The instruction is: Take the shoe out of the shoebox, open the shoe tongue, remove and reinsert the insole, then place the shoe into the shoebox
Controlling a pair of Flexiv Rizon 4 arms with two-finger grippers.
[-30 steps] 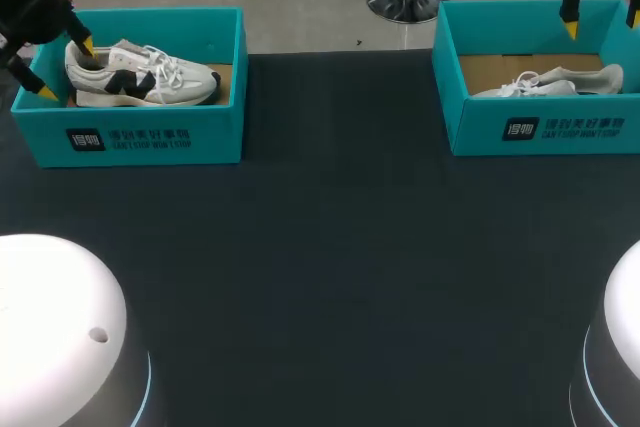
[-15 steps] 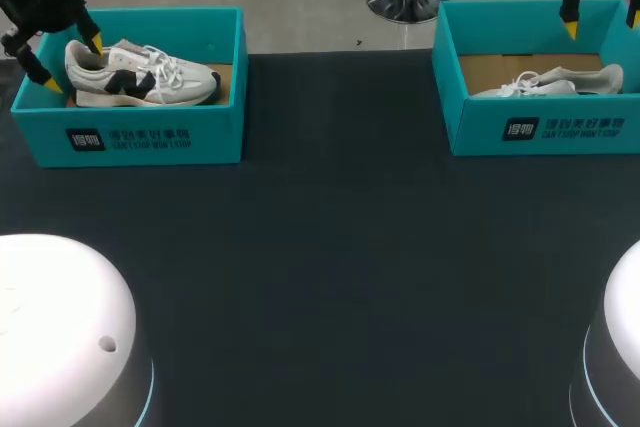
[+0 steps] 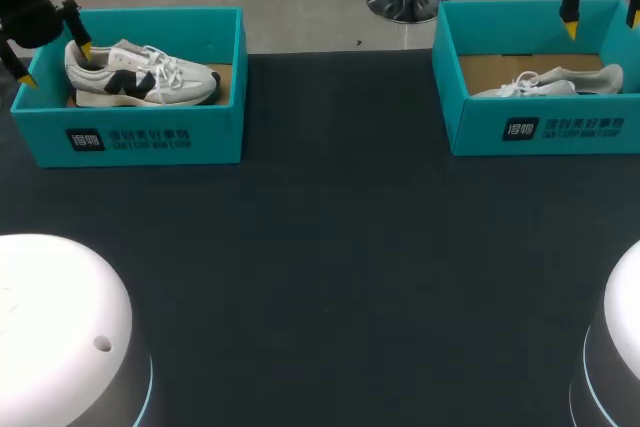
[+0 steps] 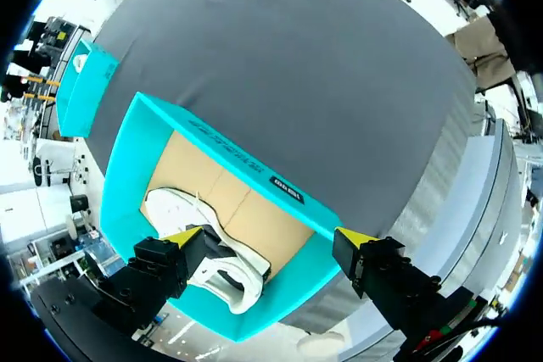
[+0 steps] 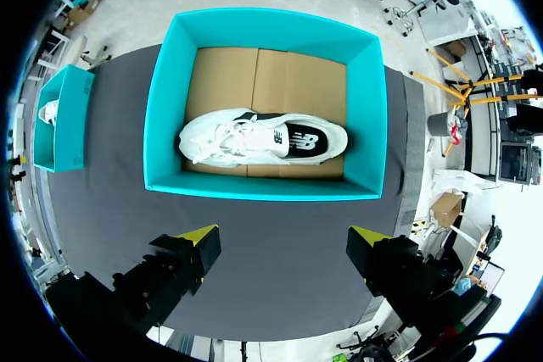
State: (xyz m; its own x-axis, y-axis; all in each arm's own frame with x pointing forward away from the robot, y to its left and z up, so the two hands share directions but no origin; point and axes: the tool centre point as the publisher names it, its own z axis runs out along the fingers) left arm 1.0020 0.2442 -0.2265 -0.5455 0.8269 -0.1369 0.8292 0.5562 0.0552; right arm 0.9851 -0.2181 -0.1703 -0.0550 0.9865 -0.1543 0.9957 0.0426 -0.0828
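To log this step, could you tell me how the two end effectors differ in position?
The left end effector has one fingertip by the left shoe's heel inside the left shoebox, the other outside its wall; the right end effector hangs high above the right shoebox, clear of the right shoe. Both are open and empty.

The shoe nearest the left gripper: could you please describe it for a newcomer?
The table holds a left shoebox and a right shoebox, both teal. The left one holds a white shoe with black side patches. Only its heel sits beside the left gripper.
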